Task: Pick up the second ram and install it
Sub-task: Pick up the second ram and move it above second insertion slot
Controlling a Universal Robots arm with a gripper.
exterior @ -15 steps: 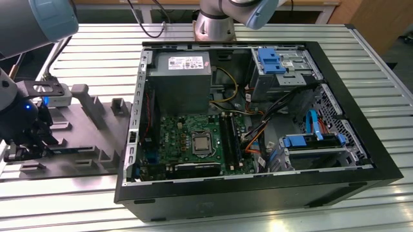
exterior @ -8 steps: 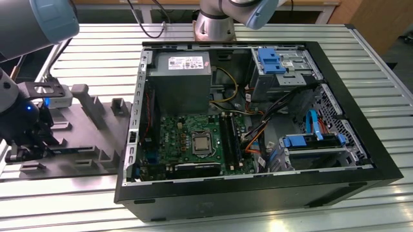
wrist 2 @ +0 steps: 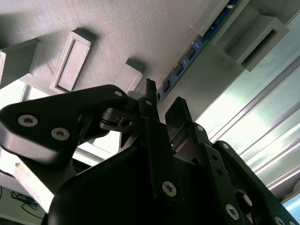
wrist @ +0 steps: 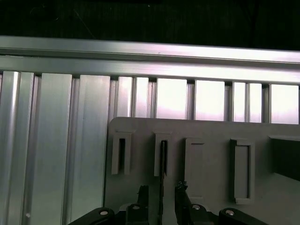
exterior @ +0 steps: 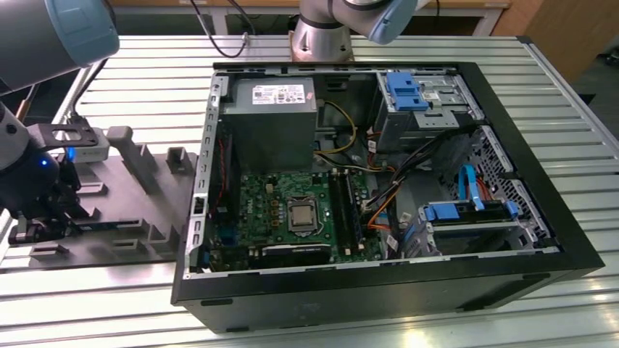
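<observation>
The gripper (wrist: pixel 162 191) hung low over the grey holder tray (wrist: pixel 211 129) with its fingers apart, one on each side of the second ram (wrist: pixel 163 159). The ram stood on edge in a slot of the tray and ran straight out from between the fingertips. The open computer case (exterior: pixel 387 286) and its motherboard (exterior: pixel 280 196) lay well apart from the gripper.

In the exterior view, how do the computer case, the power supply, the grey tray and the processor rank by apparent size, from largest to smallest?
1. computer case
2. grey tray, although the arm hides part of it
3. power supply
4. processor
</observation>
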